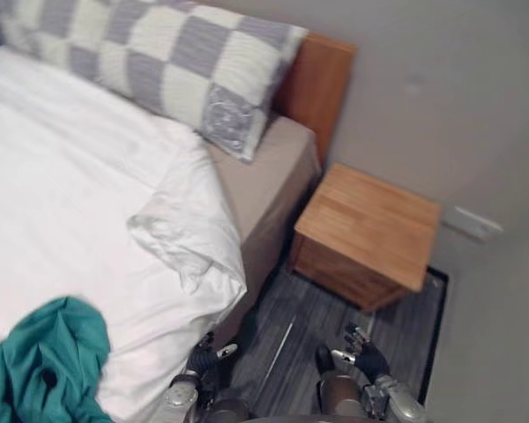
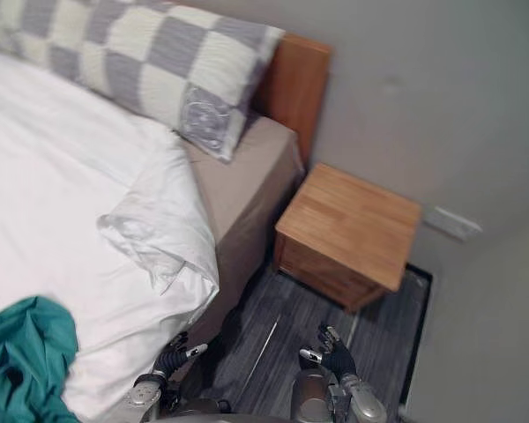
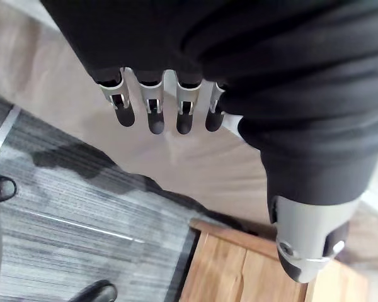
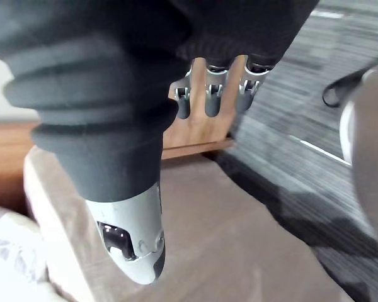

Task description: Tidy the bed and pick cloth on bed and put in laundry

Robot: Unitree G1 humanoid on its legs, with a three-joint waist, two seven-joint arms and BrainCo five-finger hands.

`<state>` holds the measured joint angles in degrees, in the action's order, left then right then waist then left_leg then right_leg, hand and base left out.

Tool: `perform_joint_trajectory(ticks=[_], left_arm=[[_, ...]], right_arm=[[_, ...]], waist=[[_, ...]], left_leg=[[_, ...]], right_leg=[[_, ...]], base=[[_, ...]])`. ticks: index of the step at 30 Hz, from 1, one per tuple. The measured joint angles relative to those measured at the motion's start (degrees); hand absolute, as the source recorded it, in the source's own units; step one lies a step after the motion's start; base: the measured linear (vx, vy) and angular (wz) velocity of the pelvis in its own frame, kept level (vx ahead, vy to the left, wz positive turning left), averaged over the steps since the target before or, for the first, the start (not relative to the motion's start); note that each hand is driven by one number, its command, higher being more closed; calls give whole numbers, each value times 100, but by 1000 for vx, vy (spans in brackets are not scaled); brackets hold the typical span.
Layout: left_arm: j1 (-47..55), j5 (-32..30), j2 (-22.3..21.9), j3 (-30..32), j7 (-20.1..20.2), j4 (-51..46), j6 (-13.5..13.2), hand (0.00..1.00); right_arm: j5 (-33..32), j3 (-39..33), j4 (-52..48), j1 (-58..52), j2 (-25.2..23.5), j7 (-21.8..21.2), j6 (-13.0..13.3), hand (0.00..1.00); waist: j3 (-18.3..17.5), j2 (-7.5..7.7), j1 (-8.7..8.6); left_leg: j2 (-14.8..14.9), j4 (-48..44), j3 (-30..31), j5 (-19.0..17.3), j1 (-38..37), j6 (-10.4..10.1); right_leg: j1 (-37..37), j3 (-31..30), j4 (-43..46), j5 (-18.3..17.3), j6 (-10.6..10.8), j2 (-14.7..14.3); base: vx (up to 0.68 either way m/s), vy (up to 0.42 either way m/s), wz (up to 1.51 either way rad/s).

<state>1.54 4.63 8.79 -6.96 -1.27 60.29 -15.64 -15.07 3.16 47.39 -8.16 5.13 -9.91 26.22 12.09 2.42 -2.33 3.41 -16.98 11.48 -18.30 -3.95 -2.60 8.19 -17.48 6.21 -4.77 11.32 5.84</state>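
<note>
Teal crumpled cloth (image 1: 48, 361) sits bunched on the white duvet (image 1: 70, 194), off to the left of the left hand (image 1: 204, 354) and clear of it. That hand hangs low beside the bed's beige side (image 1: 264, 189), fingers straight, nothing in them. Right hand (image 1: 363, 354) hovers over the grey striped carpet (image 1: 313, 308), fingers loose and empty too. Ahead of it stands the square light-wood bedside cabinet (image 1: 366, 231); far beyond the left hand lies the grey-and-cream checked pillow (image 1: 159, 62).
</note>
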Motion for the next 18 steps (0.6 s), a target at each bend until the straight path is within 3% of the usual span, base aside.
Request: perform_joint_trajectory(ticks=[1, 2, 3, 4, 5, 8, 9, 11, 13, 14, 15, 16, 17, 18], left_arm=[[42, 90, -2, 51, -13, 58, 29, 0], [157, 149, -44, 78, 1, 15, 2, 0], [345, 247, -146, 291, -13, -138, -57, 0], [418, 272, -160, 411, 4, -192, -115, 0], [428, 298, -159, 447, 31, -191, -121, 0], [441, 370, -156, 482, 194, -216, -128, 0], [425, 360, -163, 481, 317, -244, -120, 0], [424, 355, -154, 460, 454, -289, -93, 0], [470, 304, -144, 413, 569, -388, -59, 0], [491, 296, -144, 413, 617, -439, -28, 0], [496, 295, -131, 453, 640, -552, 43, 0], [520, 287, -112, 473, 641, -623, 70, 0], [524, 193, -60, 474, 644, -699, 136, 0], [524, 113, -28, 475, 649, -697, 173, 0]], right_arm=[[-2, 31, -326, -10, -32, 244, 47, 0], [2, 78, -559, 5, 10, 412, 53, 0], [9, 143, -1092, 133, 108, 754, 109, 0], [111, 170, -1517, 329, 209, 1066, 162, 0], [227, 149, -1771, 441, 230, 1283, 190, 0], [759, -215, -2563, 948, 508, 2041, 165, 0], [970, -460, -2744, 1186, 697, 2303, -74, 0], [1181, -675, -2753, 1517, 973, 2445, -438, 0], [1399, -817, -2755, 1966, 1331, 2481, -805, 0], [1491, -866, -2740, 2144, 1448, 2473, -966, 0], [1639, -883, -2669, 2393, 1555, 2413, -1180, 0], [1697, -877, -2586, 2532, 1587, 2354, -1282, 0], [1820, -848, -2303, 2916, 1657, 2226, -1544, 0], [1838, -714, -2014, 3259, 1765, 2150, -1735, 0]], waist=[[35, -137, 1], [-23, -234, 85], [-79, -364, 195], [-88, -367, 220], [-100, -348, 210], [-128, -302, 157], [-101, -324, 153], [-100, -329, 223], [-134, -382, 292], [-164, -427, 314], [-131, -315, 356], [-147, -267, 414], [-159, -214, 508], [-160, -214, 495]], left_leg=[[215, -162, 306, -191, 7, -224], [390, -168, 345, -177, 27, -251], [657, -127, 427, -101, 51, -386], [776, -67, 415, 109, 103, -607], [799, -47, 384, 257, 159, -638], [899, -167, -313, 938, 647, -426], [1034, -576, -1087, 976, 902, -295], [1079, -1055, -2039, 868, 1030, -115], [1079, -839, -3051, 831, 1003, 12], [1036, -533, -3183, 836, 926, 15], [862, -132, -3209, 1017, 814, 21], [759, 60, -3184, 1130, 787, 58], [532, 466, -3020, 1381, 723, 76], [399, 651, -2876, 1515, 731, 112]], right_leg=[[-45, 279, 400, 335, -84, -223], [-26, 413, 533, 239, -220, -371], [1, 701, 787, 69, -422, -568], [12, 979, 991, -66, -538, -590], [7, 1158, 1089, -135, -613, -561], [-337, 2179, 894, -233, -818, -279], [-725, 2770, 628, -193, -884, -212], [-1020, 3278, 479, -198, -931, -133], [-1197, 3774, 383, -227, -890, -60], [-1194, 3911, 385, -255, -845, -8], [-1181, 4055, 384, -258, -822, 112], [-1173, 4106, 374, -232, -799, 167], [-1169, 4251, 368, -211, -766, 257], [-1172, 4369, 377, -205, -754, 333]], base=[[285, -540, 166], [297, -609, 120], [172, -431, 89], [146, -419, 104], [108, -383, 134], [74, -331, 188], [32, -225, 189], [-8, -121, 151], [-64, 2, 137], [-65, 45, 132], [-26, 47, 77], [-38, 47, 74], [-42, 42, 71], [-46, 43, 72]])
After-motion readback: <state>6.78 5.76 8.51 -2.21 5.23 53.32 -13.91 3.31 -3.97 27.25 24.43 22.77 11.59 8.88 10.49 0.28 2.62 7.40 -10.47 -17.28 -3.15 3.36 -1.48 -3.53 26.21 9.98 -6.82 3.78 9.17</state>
